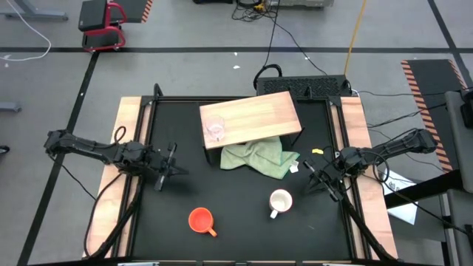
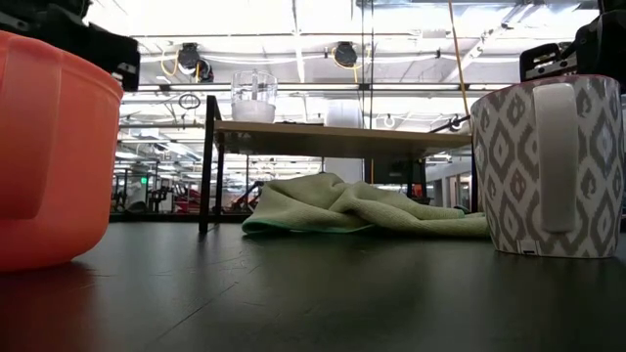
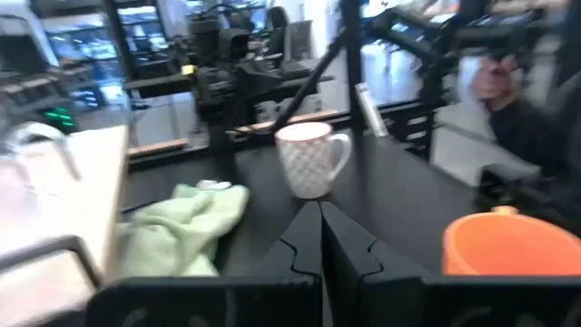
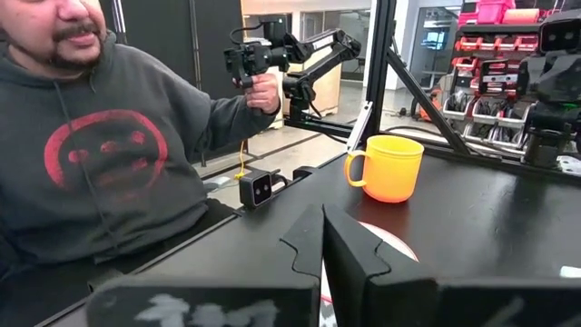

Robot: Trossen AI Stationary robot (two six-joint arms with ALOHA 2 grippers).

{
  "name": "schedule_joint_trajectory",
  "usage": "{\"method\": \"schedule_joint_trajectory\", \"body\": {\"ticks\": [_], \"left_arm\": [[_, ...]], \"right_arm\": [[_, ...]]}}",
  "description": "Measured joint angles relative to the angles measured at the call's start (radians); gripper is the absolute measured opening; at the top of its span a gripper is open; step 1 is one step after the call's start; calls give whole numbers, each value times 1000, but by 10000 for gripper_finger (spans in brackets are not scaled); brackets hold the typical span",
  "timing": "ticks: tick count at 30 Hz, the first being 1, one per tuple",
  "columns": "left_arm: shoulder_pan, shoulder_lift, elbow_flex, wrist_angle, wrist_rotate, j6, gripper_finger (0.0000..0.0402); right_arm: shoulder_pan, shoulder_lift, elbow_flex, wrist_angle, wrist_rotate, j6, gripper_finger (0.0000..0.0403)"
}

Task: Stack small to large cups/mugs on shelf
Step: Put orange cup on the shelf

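Low view: orange mug (image 2: 49, 147) cut off at left edge; white mug (image 2: 548, 166) cut at right.

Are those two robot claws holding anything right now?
No. The left gripper and right gripper are both shut on nothing, away from the orange mug and white mug.

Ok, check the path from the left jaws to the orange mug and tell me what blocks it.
Nothing visible blocks it. The left gripper, jaws shut, hangs over bare black table, and the orange mug stands alone toward the front. The green cloth and shelf lie farther back, off that line.
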Motion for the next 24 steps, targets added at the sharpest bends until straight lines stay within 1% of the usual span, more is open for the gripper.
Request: {"method": "schedule_joint_trajectory", "body": {"ticks": [4,12,17,19,22,24], "left_arm": [[-28,-14,-12,0,51,-61,0],[-131,-10,-12,14,53,-70,0],[-206,-7,-12,26,29,-69,0],[-234,5,-12,36,-1,-75,0],[-274,45,-12,64,-51,-79,0],[-300,87,-13,127,-56,-79,0]], "right_arm": [[0,0,0,0,0,-2,0],[0,0,0,1,0,-24,0],[0,0,0,10,0,-24,0],[0,0,0,9,0,-24,0],[0,0,0,9,0,-24,0],[0,0,0,9,0,-24,0]]}}
